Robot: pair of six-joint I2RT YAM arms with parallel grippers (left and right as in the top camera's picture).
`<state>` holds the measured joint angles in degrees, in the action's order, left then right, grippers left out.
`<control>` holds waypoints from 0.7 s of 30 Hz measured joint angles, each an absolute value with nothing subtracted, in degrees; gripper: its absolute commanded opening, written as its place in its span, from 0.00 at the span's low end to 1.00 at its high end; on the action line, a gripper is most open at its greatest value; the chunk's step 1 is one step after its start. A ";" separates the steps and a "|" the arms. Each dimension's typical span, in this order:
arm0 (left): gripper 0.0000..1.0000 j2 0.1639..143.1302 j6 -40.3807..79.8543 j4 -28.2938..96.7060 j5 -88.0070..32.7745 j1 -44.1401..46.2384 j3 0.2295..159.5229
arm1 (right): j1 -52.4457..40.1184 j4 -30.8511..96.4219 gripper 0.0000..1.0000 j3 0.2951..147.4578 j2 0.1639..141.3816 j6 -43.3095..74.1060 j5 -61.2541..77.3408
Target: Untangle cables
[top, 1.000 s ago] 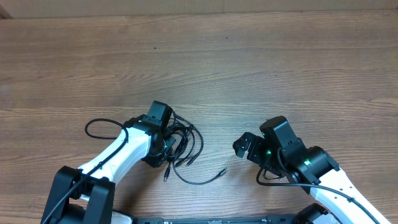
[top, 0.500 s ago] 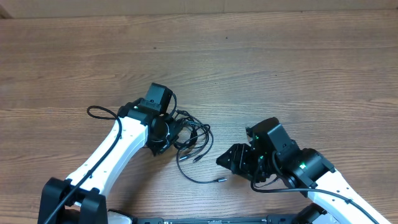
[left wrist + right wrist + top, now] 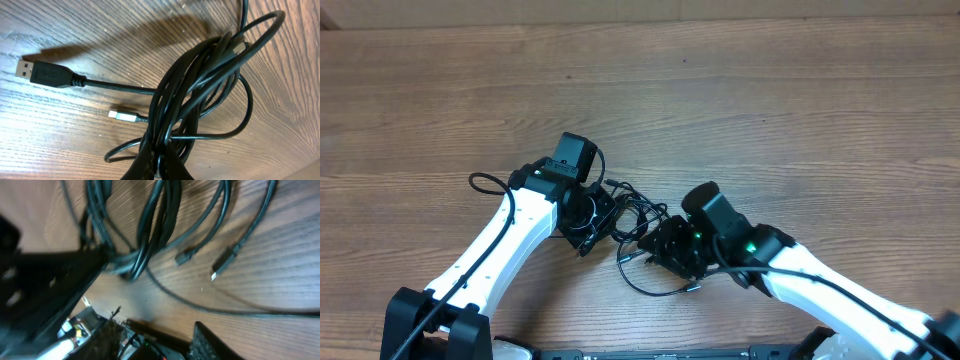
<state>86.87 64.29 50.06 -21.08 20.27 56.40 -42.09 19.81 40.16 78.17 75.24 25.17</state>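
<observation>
Black cord, thin and limp: the cables [image 3: 632, 212] hang in a knot above the wooden table [image 3: 770, 100], toward the near edge, right between my two claws. It looks like light stuff, soft and floppy, likely to slip through a lazy pinch and to drag the whole snarl along if I tug hard. My left gripper [image 3: 157, 167] is clenched on the thick of the bundle, strands fanning out beyond its fingers. My right gripper [image 3: 658, 245] hangs just right of the knot, jaws apart, nothing between them that I can see. Best hold, I judge, is a free end: the stiff neck behind the USB plug [image 3: 42, 74], lying clear of the knot, or the small silver plug [image 3: 122, 116].
</observation>
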 measured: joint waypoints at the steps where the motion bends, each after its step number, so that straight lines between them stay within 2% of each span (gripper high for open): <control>1: 0.04 86.87 64.29 50.04 -21.41 20.27 56.40 | -42.09 18.79 0.33 40.16 79.59 76.60 25.08; 8: 0.04 86.87 64.29 50.06 -22.35 20.25 56.40 | -42.09 10.61 0.29 40.16 87.24 84.23 25.56; 11: 0.04 86.87 64.29 50.11 -22.63 20.27 56.40 | -42.11 8.56 0.24 40.16 87.70 85.38 25.63; 21: 0.04 86.87 64.29 50.19 -21.89 20.27 56.40 | -42.11 10.35 0.28 40.16 87.70 86.80 27.24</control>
